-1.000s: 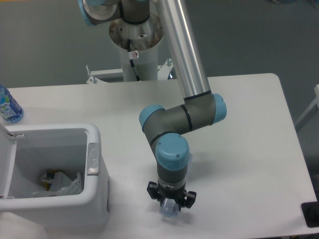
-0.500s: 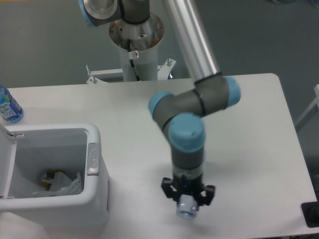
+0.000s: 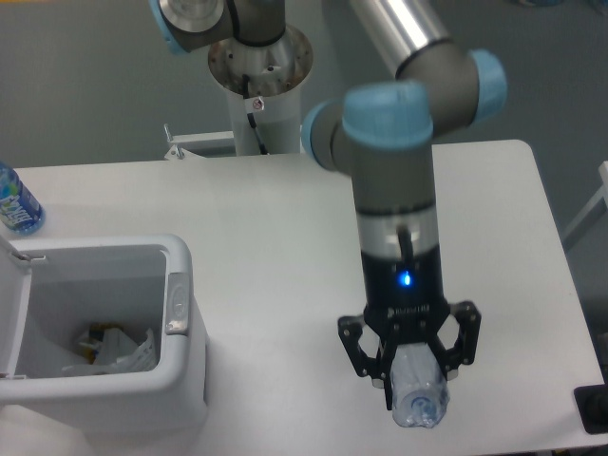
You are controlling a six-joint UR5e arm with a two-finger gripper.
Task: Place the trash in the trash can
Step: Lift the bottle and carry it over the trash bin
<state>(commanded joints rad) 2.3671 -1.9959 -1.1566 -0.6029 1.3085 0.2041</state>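
Bottle (image 3: pixel 416 389) sitting pinched between the gripper (image 3: pixel 410 353) fingers, hanging end-on over the table (image 3: pixel 266 218) near its front edge, well right of the trash can (image 3: pixel 104 332). Trash can standing open at front left, holding crumpled scraps (image 3: pixel 112 348). Arm (image 3: pixel 394 190) reaching down at a steep slant, blue light glowing on the wrist. Bluer bottle (image 3: pixel 15 201) standing at the far left edge.
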